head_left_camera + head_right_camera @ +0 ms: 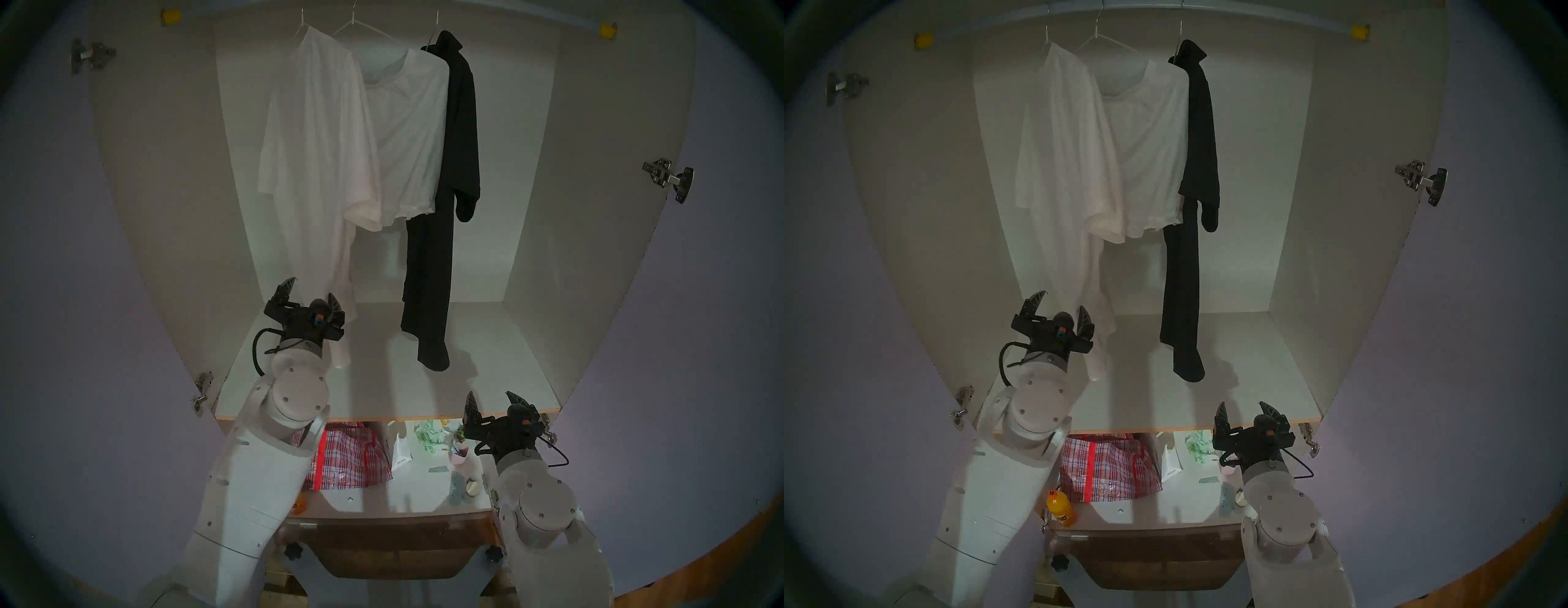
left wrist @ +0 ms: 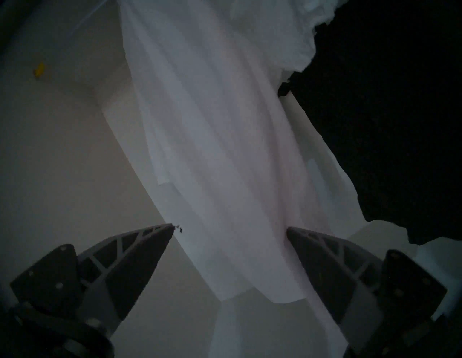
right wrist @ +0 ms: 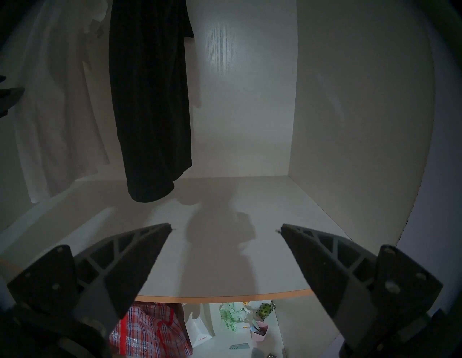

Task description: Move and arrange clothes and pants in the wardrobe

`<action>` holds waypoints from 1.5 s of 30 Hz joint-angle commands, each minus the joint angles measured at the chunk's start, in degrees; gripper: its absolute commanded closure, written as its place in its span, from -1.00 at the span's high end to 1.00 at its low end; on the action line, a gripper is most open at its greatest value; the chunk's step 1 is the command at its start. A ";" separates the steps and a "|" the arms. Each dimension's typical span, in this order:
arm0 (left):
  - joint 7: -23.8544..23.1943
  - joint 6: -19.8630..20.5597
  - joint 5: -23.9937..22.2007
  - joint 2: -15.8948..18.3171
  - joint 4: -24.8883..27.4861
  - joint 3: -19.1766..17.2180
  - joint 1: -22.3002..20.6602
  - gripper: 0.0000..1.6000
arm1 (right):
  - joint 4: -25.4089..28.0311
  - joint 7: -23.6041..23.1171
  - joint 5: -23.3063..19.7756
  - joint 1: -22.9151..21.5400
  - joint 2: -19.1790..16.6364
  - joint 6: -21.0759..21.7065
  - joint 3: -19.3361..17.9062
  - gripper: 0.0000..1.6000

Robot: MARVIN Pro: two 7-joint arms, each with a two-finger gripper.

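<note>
In the wardrobe (image 1: 161, 212), three clothes hang on wire hangers from the rail (image 1: 551, 21): a large white shirt (image 1: 314, 170) on the left, a small white blouse (image 1: 407, 140) in the middle and a long black garment (image 1: 441, 212) on the right. My left gripper (image 1: 312, 288) is open around the white shirt's lower part (image 2: 225, 175), and the cloth brushes its right finger (image 2: 325, 270). My right gripper (image 1: 491, 395) is open and empty, hovering at the front edge of the shelf (image 3: 225, 298), right of the black garment (image 3: 150, 100). Pants are out of view.
Under the wood-edged shelf (image 1: 382, 382) lie a red plaid bag (image 1: 348, 458), a white paper bag (image 1: 401, 454), crumpled green wrapping (image 1: 430, 435), a pink cup (image 1: 460, 454) and an orange bottle (image 1: 1060, 507). Lilac doors (image 1: 63, 297) stand open on both sides, with steel hinges (image 1: 666, 176).
</note>
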State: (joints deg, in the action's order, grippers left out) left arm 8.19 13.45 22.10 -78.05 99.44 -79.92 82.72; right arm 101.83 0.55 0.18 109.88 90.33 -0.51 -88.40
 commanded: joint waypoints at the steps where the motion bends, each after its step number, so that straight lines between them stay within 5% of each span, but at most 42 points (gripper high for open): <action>1: 4.66 -0.09 9.58 3.66 -1.14 2.63 -3.73 1.00 | 1.44 -0.03 -0.11 -0.54 0.17 -0.32 0.12 1.00; 4: 9.03 -0.28 18.61 7.04 -4.92 7.21 -6.10 1.00 | 1.44 -0.04 -0.11 -0.54 0.19 -0.32 0.11 1.00; 7: 11.16 1.47 20.07 6.66 -6.88 8.87 -7.37 1.00 | 1.57 -0.05 -0.13 -0.48 0.20 -0.26 0.10 1.00; 11: 3.45 0.56 11.70 5.12 -2.32 6.07 -4.88 1.00 | 1.38 -0.06 -0.09 -0.57 0.20 -0.33 0.10 1.00; 13: 0.32 1.52 12.01 9.14 0.42 6.62 -3.69 1.00 | 1.48 -0.07 -0.10 -0.52 0.21 -0.31 0.09 1.00; 15: -4.10 2.30 4.83 8.94 2.83 4.36 -2.57 1.00 | 1.44 -0.07 -0.08 -0.54 0.22 -0.32 0.08 1.00; 17: -8.57 4.27 5.43 11.37 5.40 3.00 -1.62 1.00 | 1.52 -0.08 -0.09 -0.50 0.23 -0.29 0.08 1.00; 24: -11.33 5.14 4.07 16.94 6.25 1.88 -1.44 1.00 | 1.59 -0.10 -0.09 -0.47 0.25 -0.24 0.06 1.00; 35: -10.99 5.47 3.04 17.84 6.59 1.93 -1.09 1.00 | 1.60 -0.12 -0.08 -0.46 0.27 -0.23 0.05 1.00; 45: -14.58 5.29 -0.50 23.82 14.05 -2.01 6.13 1.00 | 1.54 -0.14 -0.05 -0.49 0.29 -0.28 0.04 1.00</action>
State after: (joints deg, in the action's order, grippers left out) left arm -5.12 19.15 23.86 -54.79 109.79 -79.46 89.54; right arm 101.90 0.44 0.23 109.92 90.45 -0.51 -88.50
